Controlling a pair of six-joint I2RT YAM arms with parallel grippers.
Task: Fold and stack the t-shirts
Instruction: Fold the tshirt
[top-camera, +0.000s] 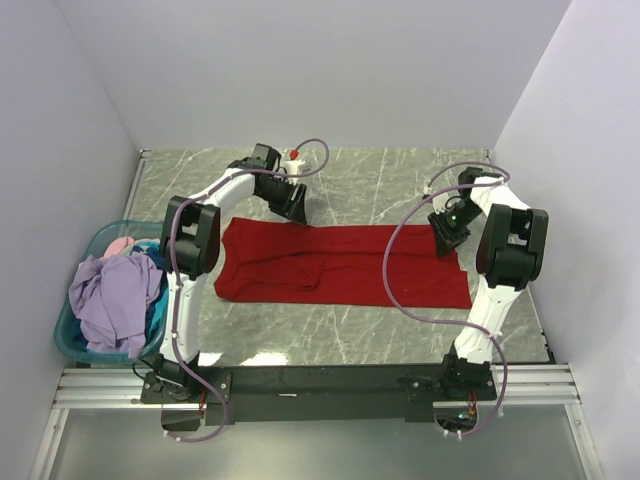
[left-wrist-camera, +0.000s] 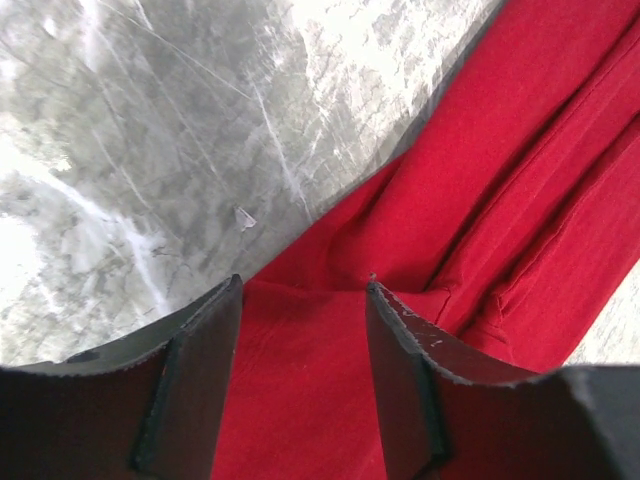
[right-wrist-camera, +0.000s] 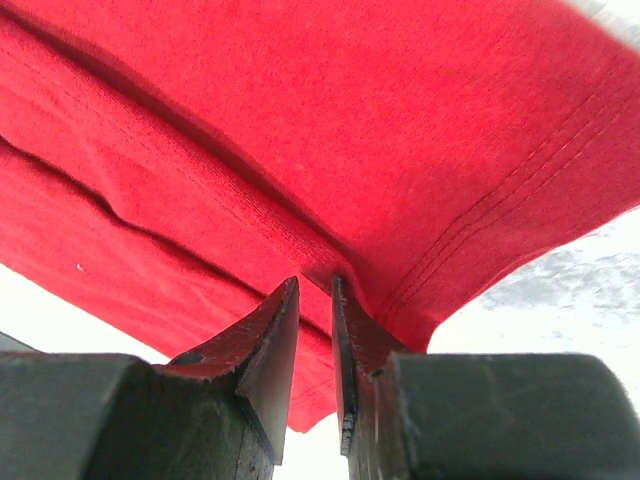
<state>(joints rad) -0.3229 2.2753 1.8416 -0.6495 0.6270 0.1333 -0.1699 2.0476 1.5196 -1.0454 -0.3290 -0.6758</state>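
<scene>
Robotics lab cell: white partition walls (top-camera: 300, 70) at 9, 12, 3 o'clock; marbled table (top-camera: 380, 190); twin arms (top-camera: 185, 240) bolted to aluminium rail (top-camera: 105, 385) at 6 o'clock

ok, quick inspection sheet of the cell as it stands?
surface: marbled grey table.
job's things: red t-shirt folded into a long strip, flat mid-table; lavender t-shirt and pink cloth heaped in the teal basket at the left edge.
clutter: small red-topped white piece by the left arm, cannot tell what.
grippers: left gripper fingers apart over the strip's far edge, left of the middle; right gripper slightly open over its right end.
cables: purple cable loops from the right arm across the shirt.
surroundings: white walls on three sides.
</scene>
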